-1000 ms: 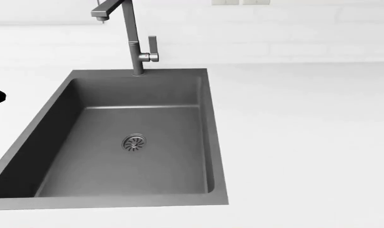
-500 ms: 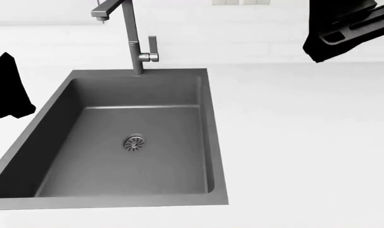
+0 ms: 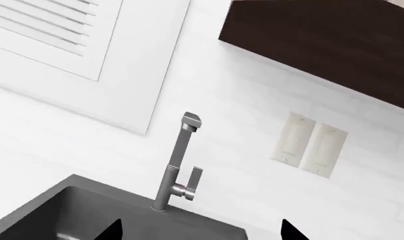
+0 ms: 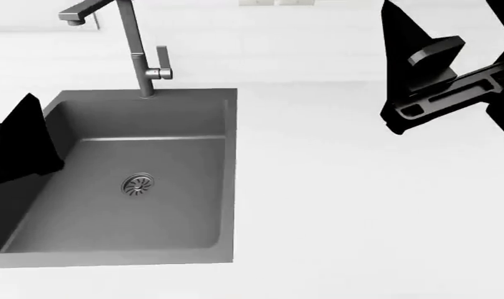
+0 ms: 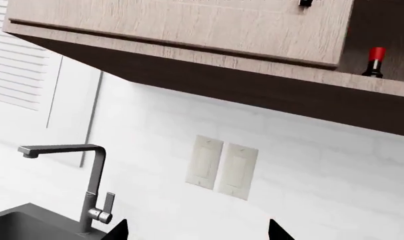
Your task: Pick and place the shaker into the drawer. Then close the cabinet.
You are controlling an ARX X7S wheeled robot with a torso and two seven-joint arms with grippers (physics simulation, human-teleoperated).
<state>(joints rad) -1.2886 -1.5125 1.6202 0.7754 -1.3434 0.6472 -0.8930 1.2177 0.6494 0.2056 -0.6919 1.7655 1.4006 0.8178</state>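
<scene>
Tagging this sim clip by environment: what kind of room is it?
Most likely a kitchen: a dark sink with a tall faucet set in a white counter, wall cabinets above a white tiled wall, and a bottle in an open cabinet section.

The only cabinet (image 5: 188, 25) in sight hangs high on the wall. In the right wrist view its front is pale wood grain with a thin groove along the lower edge and a small dark handle (image 5: 305, 3), over a dark brown underside. Beside the front panel a dark bay lies open, holding a red-topped bottle (image 5: 373, 61). The left wrist view shows mostly the brown underside (image 3: 321, 45)
</scene>
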